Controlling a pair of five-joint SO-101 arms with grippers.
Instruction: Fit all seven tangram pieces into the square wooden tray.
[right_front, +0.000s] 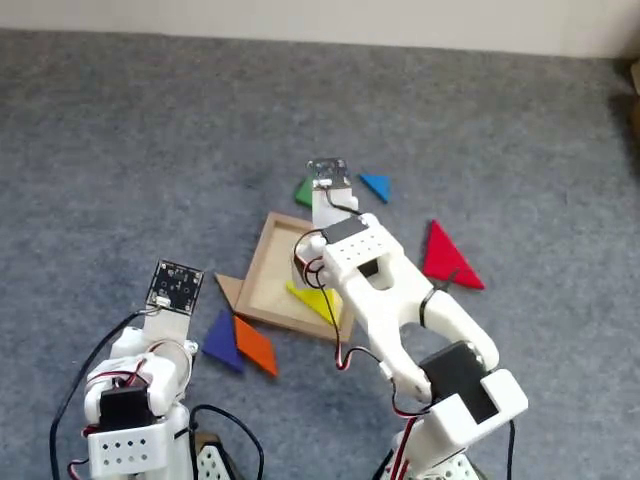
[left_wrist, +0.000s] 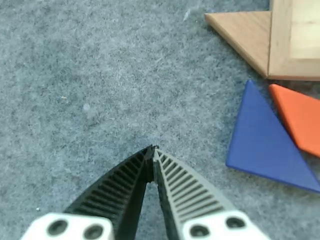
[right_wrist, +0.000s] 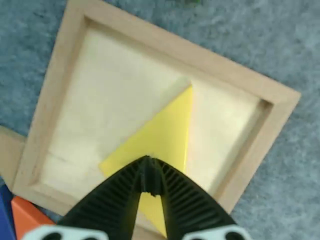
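One yellow triangle lies askew in the tray; right gripper, pressed together, apparently nudges it flat; left gripper closed, clear.

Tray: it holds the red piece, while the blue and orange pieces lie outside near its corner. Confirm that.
Not quite. The tray holds the yellow piece, not the red piece, which lies on the carpet apart from it; the right wrist view shows the yellow one inside. The blue piece and orange piece do lie outside near its corner.
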